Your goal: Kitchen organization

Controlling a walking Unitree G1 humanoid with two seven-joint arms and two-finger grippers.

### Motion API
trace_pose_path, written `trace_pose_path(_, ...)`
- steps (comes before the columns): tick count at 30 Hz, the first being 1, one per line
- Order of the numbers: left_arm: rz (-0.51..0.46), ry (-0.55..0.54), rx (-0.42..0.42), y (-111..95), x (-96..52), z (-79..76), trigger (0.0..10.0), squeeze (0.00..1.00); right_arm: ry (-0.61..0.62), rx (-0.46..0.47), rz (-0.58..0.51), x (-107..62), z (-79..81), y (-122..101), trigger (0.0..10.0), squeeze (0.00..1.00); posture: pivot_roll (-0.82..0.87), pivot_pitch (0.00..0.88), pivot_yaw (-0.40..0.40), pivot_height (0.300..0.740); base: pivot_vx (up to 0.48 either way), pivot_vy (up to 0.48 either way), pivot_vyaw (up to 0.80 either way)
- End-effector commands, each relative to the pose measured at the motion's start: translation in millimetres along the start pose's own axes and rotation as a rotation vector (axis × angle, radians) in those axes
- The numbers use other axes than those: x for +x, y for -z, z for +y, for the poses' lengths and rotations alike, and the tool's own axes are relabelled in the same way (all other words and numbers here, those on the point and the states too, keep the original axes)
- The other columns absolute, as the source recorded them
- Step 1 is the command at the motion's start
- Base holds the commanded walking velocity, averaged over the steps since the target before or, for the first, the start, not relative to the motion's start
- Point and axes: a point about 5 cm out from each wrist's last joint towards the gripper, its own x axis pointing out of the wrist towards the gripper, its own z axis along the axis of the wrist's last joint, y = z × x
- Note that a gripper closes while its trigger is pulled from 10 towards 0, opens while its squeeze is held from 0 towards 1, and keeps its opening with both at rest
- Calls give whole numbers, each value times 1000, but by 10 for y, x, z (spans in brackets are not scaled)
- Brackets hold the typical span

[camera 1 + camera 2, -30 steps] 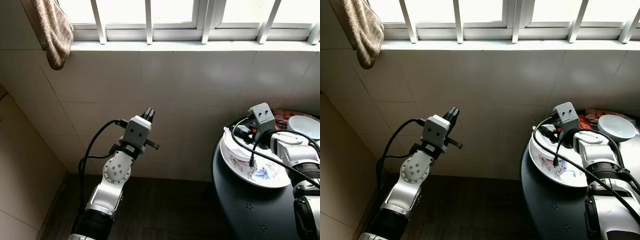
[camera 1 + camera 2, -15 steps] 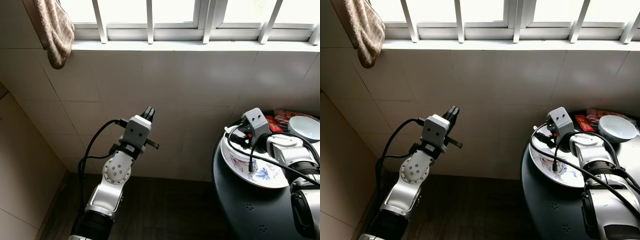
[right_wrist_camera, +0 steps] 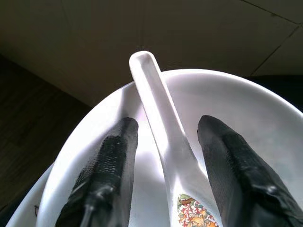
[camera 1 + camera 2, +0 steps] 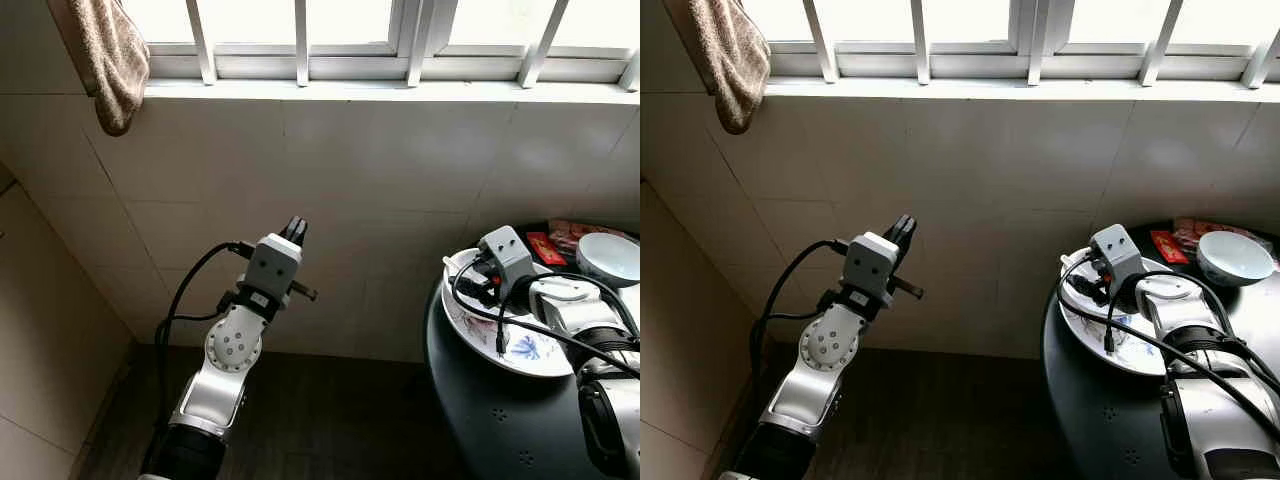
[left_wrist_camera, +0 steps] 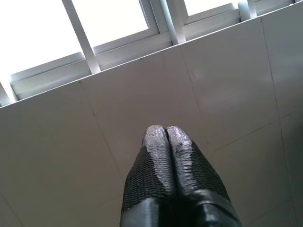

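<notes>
A white ceramic spoon (image 3: 156, 97) with a painted scoop lies in a white bowl (image 3: 251, 106), its tip resting on the rim. My right gripper (image 3: 168, 124) hangs open just above the bowl, one black finger on each side of the spoon, touching neither. The bowl sits on a blue-flowered plate (image 4: 525, 352) at the left edge of a dark round table (image 4: 490, 425). My left gripper (image 5: 165, 130) is raised toward the tiled wall, shut and holding nothing; it is well left of the table (image 4: 295, 230).
A second white bowl (image 4: 610, 258) and a red packet (image 4: 541, 246) sit at the back of the table. A brown towel (image 4: 108, 60) hangs at the upper left by the barred window (image 4: 300, 40). Dark floor (image 4: 330, 420) lies between my arms.
My right gripper has shifted a little left and down over the bowl with the spoon. The left arm has stayed put.
</notes>
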Motion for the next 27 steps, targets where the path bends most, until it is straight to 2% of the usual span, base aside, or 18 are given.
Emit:
trace_pose_path(1,0,2,9,-19,-2,-3,10000,0,3,-2,-4,17,7,-42,0,0,-74,0,-22,740,0,0,0)
trace_pose_path(8,3,2,13,-14,-6,3,10000,0,56,-2,-16,11,-25,-48,0,0,-76,0,-17,740,0,0,0)
trace_pose_path(12,4,4,15,-13,-6,6,10000,0,113,-37,-13,2,-55,-40,0,0,-77,0,-17,740,0,0,0)
trace_pose_path(14,5,4,16,-12,-6,11,10000,0,222,-101,-38,-19,-119,-101,0,0,-79,0,-15,740,0,0,0)
trace_pose_path(15,5,4,16,-12,-6,11,10000,0,222,-101,-38,-19,-119,-101,0,0,-79,0,-15,740,0,0,0)
trace_pose_path(20,6,4,17,-11,-2,14,10000,0,371,-136,-161,-55,-180,-335,0,0,-82,0,-14,740,0,0,0)
trace_pose_path(21,7,4,17,-10,0,14,10000,0,411,-155,-227,-67,-158,-447,0,0,-83,0,-14,740,0,0,0)
trace_pose_path(26,7,3,18,-8,4,14,10000,0,454,-170,-310,-80,-85,-568,0,0,-84,0,-13,740,0,0,0)
trace_pose_path(27,7,3,18,-8,6,13,10000,0,472,-189,-352,-89,-23,-620,0,0,-86,0,-12,740,0,0,0)
